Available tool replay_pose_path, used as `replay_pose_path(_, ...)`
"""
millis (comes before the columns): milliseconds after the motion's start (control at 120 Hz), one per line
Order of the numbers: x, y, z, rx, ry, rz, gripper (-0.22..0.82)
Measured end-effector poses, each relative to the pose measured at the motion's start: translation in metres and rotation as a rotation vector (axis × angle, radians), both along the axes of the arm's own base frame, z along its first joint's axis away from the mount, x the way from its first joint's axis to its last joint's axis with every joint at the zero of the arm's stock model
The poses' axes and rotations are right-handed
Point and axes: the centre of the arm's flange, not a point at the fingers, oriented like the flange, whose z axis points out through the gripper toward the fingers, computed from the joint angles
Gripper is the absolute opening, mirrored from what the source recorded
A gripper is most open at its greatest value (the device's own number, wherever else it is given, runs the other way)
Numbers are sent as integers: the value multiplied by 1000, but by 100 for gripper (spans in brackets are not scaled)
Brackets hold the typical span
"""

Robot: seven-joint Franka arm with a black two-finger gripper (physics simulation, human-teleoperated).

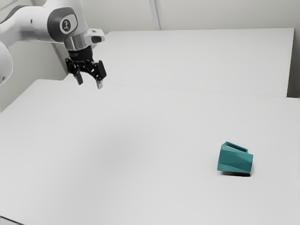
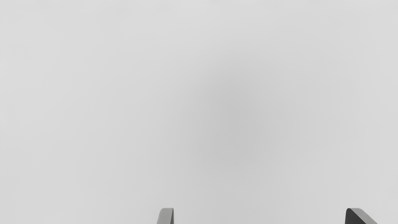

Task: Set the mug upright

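On the table, toward the exterior view's right: mug on its side, fingers spread and well apart from it

Mug point(image 1: 235, 161) lies on the table point(image 1: 126, 145), handle point(image 1: 238, 146) up, body axis roughly across the exterior view. Not upright. Can't tell which end is the mouth. Gripper point(image 1: 89, 83) hangs above the table toward the exterior view's upper left. Fingers point(image 2: 165, 216) spread wide, nothing between them.

Step in hand, my call: reach and grasp. Carry the hand across with the fingers open, line up over the body, descend slowly. Sort out mouth vs base before picking a wrist angle. Straddle the body squarely, clear of the handle; a tip landing on it could roll the mug. Close gently, lift a little, rotate until the base faces down, lower to flat contact, then release. Likely failures: slip during the turn, tipping back on a tilted release.
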Motion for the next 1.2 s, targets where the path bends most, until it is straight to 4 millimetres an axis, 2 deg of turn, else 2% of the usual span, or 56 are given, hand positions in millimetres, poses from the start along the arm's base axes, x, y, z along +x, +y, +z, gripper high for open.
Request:
replay_pose_path(108,8,7,-2,-13,-52,-11,60)
replay_pose_path(208,15,-5,-13,-21,-87,-44,61)
replay_pose_path(267,17,-26,-21,-20,-110,-80,61)
replay_pose_path(333,17,-61,-28,-26,-140,-128,60)
replay_pose_path(442,8,-108,-58,-78,-166,-172,60)
replay_pose_path(525,1,-131,-77,-124,-191,-172,60)
replay_pose_path(583,-13,-141,-95,-155,-204,-164,60)
replay_pose_path(700,-38,-155,-116,-196,-279,-153,60)
replay_pose_path(883,-32,-188,-140,-288,-431,-89,60)
replay_pose_path(942,-33,-212,-145,-325,-463,-80,60)
replay_pose_path(1042,-52,-279,-157,-409,-478,-96,60)
replay_pose_path(1083,-61,-300,-159,-442,-480,-92,60)
replay_pose_path(1133,-68,-313,-161,-474,-480,-70,60)
replay_pose_path(1200,-79,-314,-167,-501,-463,-26,60)
